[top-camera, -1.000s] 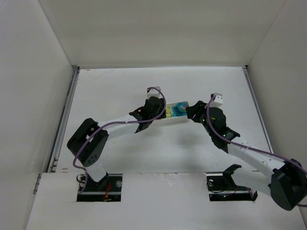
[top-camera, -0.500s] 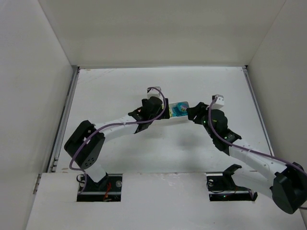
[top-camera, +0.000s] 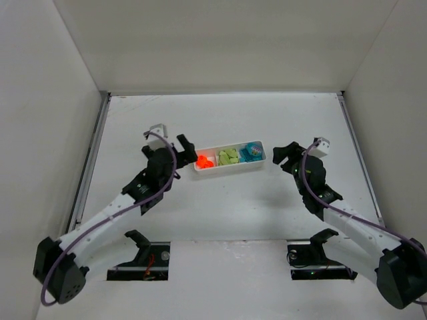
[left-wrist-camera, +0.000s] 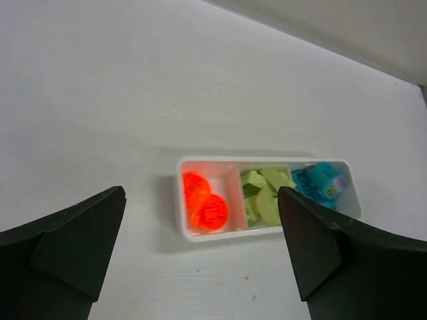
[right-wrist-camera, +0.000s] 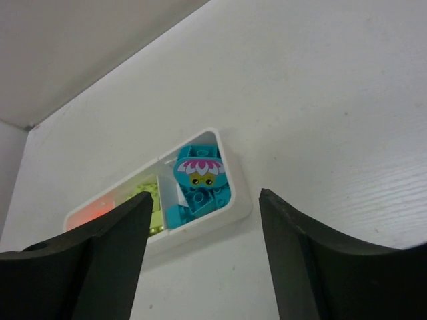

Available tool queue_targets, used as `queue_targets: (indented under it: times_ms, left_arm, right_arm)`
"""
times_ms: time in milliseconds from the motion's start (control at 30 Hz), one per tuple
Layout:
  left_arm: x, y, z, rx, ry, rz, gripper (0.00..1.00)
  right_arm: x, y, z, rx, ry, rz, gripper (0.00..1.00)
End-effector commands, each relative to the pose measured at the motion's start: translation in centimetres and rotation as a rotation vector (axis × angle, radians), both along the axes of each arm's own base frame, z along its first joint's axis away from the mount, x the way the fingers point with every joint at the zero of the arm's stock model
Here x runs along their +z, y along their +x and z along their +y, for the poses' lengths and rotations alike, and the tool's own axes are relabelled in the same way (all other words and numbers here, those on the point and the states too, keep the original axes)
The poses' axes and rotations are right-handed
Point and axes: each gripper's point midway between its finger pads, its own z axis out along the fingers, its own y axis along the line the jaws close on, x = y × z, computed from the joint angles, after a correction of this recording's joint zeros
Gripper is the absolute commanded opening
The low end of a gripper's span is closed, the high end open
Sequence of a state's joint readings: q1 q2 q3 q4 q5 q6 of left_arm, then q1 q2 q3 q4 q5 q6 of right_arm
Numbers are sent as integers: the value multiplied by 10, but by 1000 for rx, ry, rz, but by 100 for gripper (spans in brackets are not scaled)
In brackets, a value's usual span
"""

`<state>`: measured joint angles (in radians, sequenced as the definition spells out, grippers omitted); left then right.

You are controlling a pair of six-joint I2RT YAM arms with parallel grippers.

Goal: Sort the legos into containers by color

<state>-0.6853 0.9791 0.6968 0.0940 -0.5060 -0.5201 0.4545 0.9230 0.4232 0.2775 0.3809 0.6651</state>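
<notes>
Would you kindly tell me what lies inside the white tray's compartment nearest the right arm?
Cyan-blue legos fill that end of the tray, piled up, with a round piece printed with a pink flower and eyes on top. Whatever lies beneath is covered.

A white table (top-camera: 227, 213) is boxed in by plain white walls (top-camera: 220, 47) at the back and both sides, with a grey metal rail (top-camera: 89, 170) along its left edge.

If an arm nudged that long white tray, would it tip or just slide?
Probably slide: the tray looks long, shallow and flat-bottomed. It seems light, thin plastic holding only small bricks, so a gentle push might shift it.
</notes>
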Motion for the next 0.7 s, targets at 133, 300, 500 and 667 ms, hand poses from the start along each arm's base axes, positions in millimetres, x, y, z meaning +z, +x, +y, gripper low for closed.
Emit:
queue_targets:
  times_ms: [133, 300, 500, 667]
  left_arm:
    - [-59, -46, 97, 289, -14, 176, 100]
    - [-83, -68, 121, 348, -16, 251, 100]
    - [-93, -73, 119, 350, -47, 259, 100]
    - [-92, -70, 119, 363, -65, 257, 100]
  right_arm:
    - [6, 4, -34, -179, -2, -43, 100]
    - [0, -2, -56, -287, -50, -23, 100]
    - [-9, -7, -62, -310, -70, 12, 100]
    - [-20, -6, -61, -312, -96, 45, 100]
